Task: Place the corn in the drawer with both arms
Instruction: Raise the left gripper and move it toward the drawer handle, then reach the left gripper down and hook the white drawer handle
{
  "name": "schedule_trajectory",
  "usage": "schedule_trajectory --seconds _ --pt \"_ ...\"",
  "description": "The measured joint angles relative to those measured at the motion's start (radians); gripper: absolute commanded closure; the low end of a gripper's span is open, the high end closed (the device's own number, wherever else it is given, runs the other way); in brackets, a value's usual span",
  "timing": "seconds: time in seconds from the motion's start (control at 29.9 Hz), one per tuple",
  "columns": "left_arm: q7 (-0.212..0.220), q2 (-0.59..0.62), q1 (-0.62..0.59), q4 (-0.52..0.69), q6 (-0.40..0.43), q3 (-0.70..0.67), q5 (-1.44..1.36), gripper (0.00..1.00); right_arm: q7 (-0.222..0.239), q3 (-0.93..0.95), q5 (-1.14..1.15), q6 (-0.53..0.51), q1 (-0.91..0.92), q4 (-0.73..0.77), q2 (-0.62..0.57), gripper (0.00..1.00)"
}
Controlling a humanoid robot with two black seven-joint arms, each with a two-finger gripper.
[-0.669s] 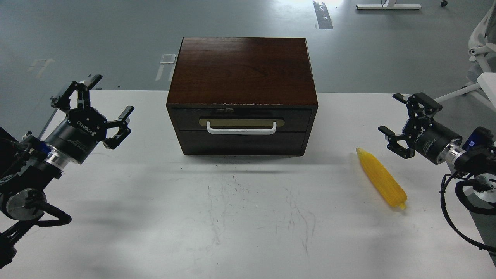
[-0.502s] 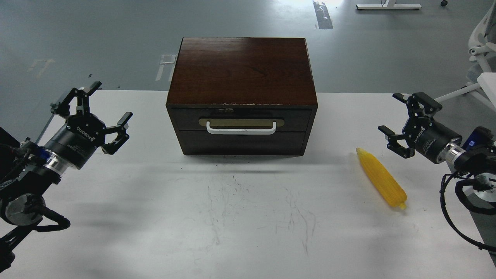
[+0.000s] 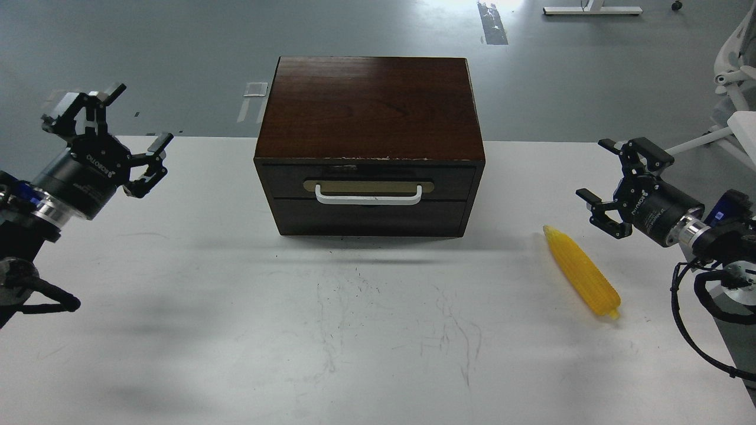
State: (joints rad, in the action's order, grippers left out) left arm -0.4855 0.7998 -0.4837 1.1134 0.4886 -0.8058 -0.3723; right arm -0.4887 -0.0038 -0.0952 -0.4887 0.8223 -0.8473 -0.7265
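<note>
The corn, a bright-yellow tapered cob, lies on the white table at the right, its narrow tip toward the cabinet. The drawer is the upper front of the dark-brown wooden cabinet; it is shut, with a brass-coloured plate and a white bar handle. My left gripper is open and empty, raised at the far left, well away from the drawer. My right gripper is open and empty, a little above and to the right of the corn's tip, not touching it.
A plain dark panel sits below the drawer. The cabinet top is bare. The white table has faint scuff marks in front of the cabinet. A white chair stands off the table's right edge.
</note>
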Motion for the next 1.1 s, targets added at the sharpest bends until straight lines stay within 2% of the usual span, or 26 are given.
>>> schedule_trajectory --seconds 0.13,0.3,0.4,0.5,0.74,0.87,1.1 --pt "-0.003 0.038 -0.093 0.106 0.000 0.000 -0.223 0.01 0.000 -0.001 0.001 0.000 0.002 0.002 -0.005 0.00" --pt "-0.003 0.046 -0.172 0.309 0.000 0.012 -0.550 0.01 0.000 -0.001 0.003 0.000 0.003 0.002 -0.008 0.00" --pt "-0.003 0.030 -0.191 0.418 0.000 0.017 -0.836 0.01 0.000 -0.001 0.003 0.000 0.003 0.002 -0.011 0.00" --pt "-0.004 -0.032 -0.227 0.477 0.000 0.044 -1.104 0.01 0.000 -0.001 0.003 0.000 0.003 0.002 -0.011 0.00" --pt "-0.004 -0.156 -0.444 0.478 0.000 0.289 -1.479 0.01 0.000 -0.001 0.005 0.000 0.003 0.002 -0.012 0.00" --pt "-0.004 -0.214 -0.540 0.435 0.000 0.396 -1.619 0.01 0.000 0.000 0.005 0.000 0.003 0.002 -0.016 0.00" --pt "-0.003 -0.295 -0.597 0.317 0.000 0.491 -1.792 0.01 0.000 0.004 0.005 0.000 0.002 0.002 -0.022 0.00"
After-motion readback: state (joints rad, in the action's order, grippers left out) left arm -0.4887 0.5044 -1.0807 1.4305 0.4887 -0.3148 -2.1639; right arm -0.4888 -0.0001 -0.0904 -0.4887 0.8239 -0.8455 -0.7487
